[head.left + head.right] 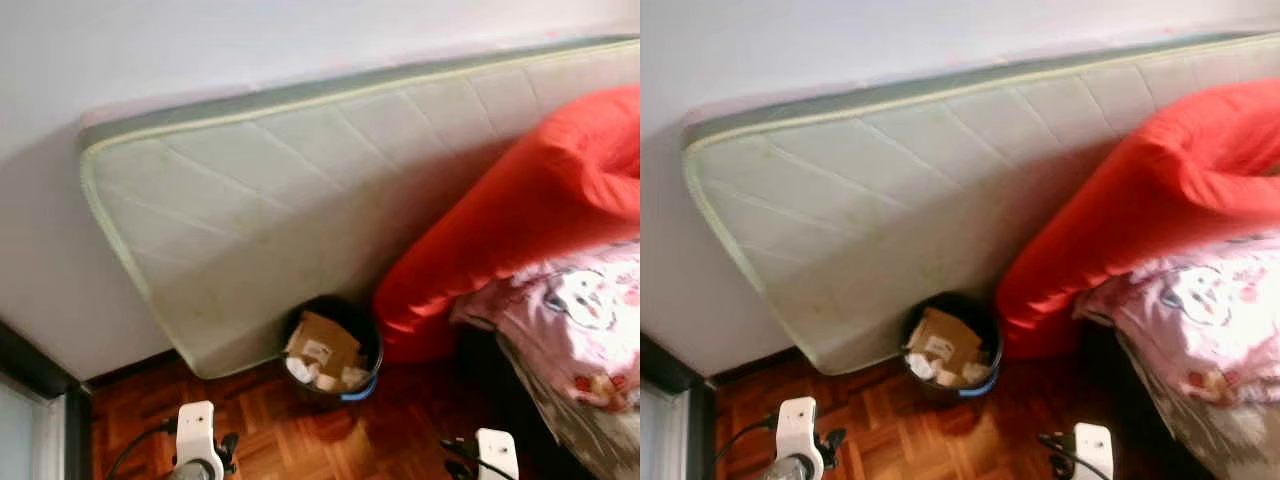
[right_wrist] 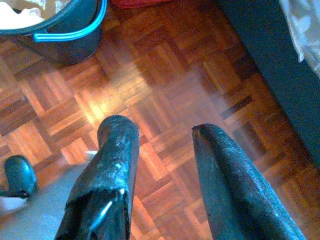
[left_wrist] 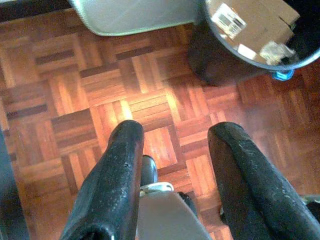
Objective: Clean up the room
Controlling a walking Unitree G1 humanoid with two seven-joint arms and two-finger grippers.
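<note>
A dark bin (image 1: 332, 350) with a blue handle stands on the parquet floor (image 1: 270, 430), against a pale mattress (image 1: 300, 200) leaning on the wall. The bin holds a cardboard box (image 1: 320, 345) and crumpled white paper. In the left wrist view the bin (image 3: 260, 35) lies beyond my left gripper (image 3: 175, 135), which is open above bare floor. My right gripper (image 2: 165, 130) is also open with nothing between its fingers, and the bin (image 2: 55, 25) sits ahead of it to one side. Both wrists (image 1: 197, 435) (image 1: 495, 452) show at the bottom edge of the eye views.
A red beanbag or cushion (image 1: 520, 210) leans beside the bin on the right. A bed with a pink patterned cover (image 1: 580, 320) fills the right side, its dark base (image 2: 280, 75) close to my right gripper. A dark door frame (image 1: 40, 380) stands at the far left.
</note>
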